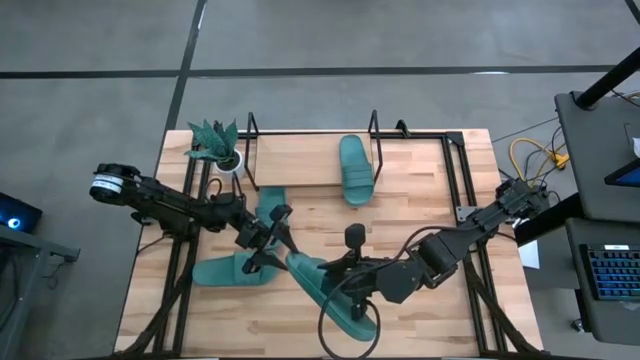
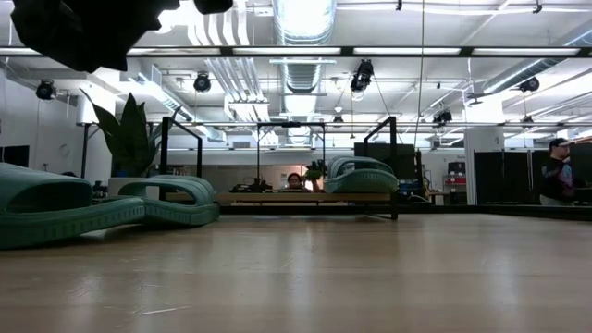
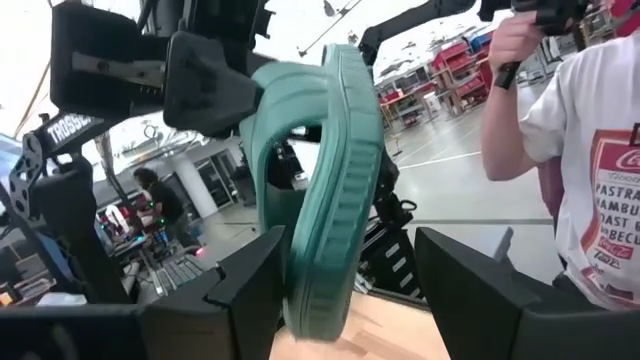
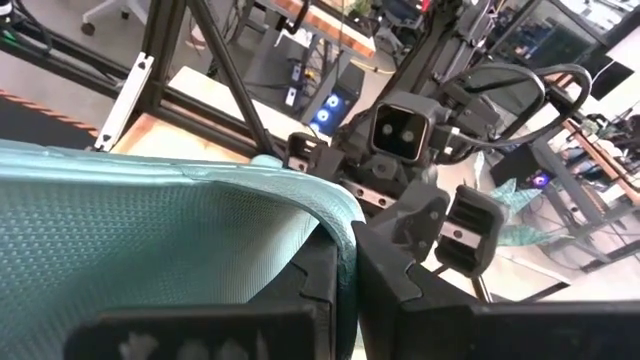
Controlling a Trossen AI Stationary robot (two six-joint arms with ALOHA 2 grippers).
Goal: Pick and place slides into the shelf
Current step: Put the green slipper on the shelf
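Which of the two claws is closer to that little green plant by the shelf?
Left. The left gripper is a little nearer to the potted plant; the right gripper is farther, mid-table.

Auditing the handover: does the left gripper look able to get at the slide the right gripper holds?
Probably yes. The left gripper is open, its fingers either side of the held slide with nothing between; the right gripper clamps another part.
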